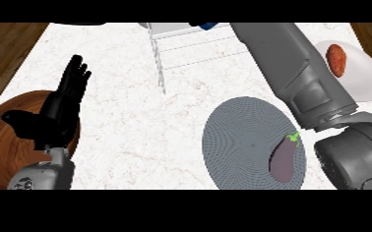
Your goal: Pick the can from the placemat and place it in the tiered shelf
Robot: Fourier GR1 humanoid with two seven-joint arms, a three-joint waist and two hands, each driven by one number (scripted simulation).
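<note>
My right forearm (pixel 291 73) stretches from the lower right up to the view's top edge, above the white wire tiered shelf (pixel 190 46). The right hand itself is cut off past that edge. A small blue sliver (pixel 209 25) shows at the shelf's top beside the forearm; I cannot tell whether it is the can. The round grey placemat (pixel 240 142) lies at the lower right with no can on it. My left hand (pixel 62 103) rests open at the left, fingers up.
A purple eggplant (pixel 285 159) lies on the placemat's right side. A white plate (pixel 356 73) with a reddish-brown food item (pixel 336 59) sits at the right edge. A brown wooden round piece (pixel 22 128) lies under the left hand.
</note>
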